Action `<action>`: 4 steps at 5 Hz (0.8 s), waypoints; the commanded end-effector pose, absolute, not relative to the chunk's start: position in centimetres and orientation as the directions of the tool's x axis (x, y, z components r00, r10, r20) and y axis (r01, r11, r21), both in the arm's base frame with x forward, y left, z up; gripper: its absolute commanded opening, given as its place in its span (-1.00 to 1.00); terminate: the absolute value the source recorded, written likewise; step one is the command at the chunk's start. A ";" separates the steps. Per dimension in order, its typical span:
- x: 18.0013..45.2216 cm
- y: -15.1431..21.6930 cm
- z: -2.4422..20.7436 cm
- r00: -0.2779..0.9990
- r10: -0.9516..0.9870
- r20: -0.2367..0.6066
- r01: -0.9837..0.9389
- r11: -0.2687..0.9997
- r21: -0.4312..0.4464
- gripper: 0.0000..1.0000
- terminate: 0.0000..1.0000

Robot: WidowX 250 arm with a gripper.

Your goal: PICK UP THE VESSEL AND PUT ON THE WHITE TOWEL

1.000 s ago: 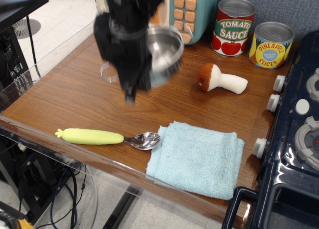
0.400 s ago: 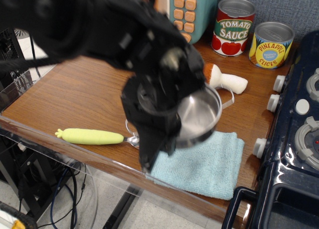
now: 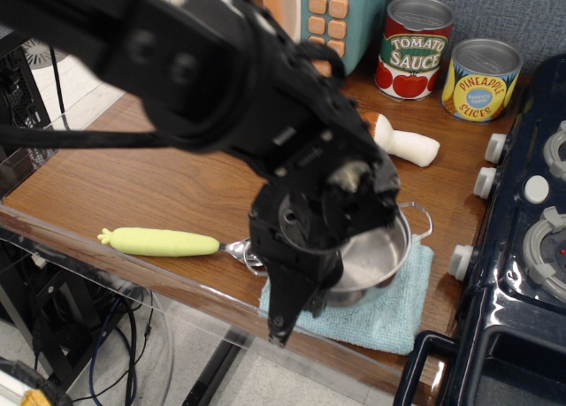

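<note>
The vessel (image 3: pixel 378 257) is a shiny steel pot with a wire loop handle on its right side. It sits low over the pale-blue towel (image 3: pixel 389 319), which shows only at the pot's front and right. I cannot tell whether the pot touches the cloth. My black gripper (image 3: pixel 325 284) is shut on the pot's left rim, with one finger (image 3: pixel 285 310) reaching down past the table's front edge. The arm is blurred and hides the pot's left half and the towel's back-left part.
A tomato sauce can (image 3: pixel 416 48) and a pineapple can (image 3: pixel 482 79) stand at the back right, with a toy mushroom (image 3: pixel 409 144) in front of them. A yellow-handled spoon (image 3: pixel 162 241) lies front left. A dark toy stove (image 3: pixel 531 247) borders the right side. A teal keypad toy (image 3: pixel 340 17) stands at the back.
The gripper carried the pot from the back of the table forward and right, then lowered it over the towel. The arm now covers the towel's left part.
</note>
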State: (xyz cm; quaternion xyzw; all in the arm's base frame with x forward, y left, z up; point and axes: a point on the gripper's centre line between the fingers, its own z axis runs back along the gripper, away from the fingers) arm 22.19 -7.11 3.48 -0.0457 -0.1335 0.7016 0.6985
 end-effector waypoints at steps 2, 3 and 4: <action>23.1 -4.9 4.9 -0.115 0.981 0.154 -0.965 -0.073 -0.252 1.00 -1.00; 23.6 -4.4 5.4 -0.131 0.980 0.151 -0.961 -0.088 -0.263 1.00 -1.00; 23.9 -4.0 6.3 -0.142 0.979 0.146 -0.957 -0.097 -0.275 1.00 -1.00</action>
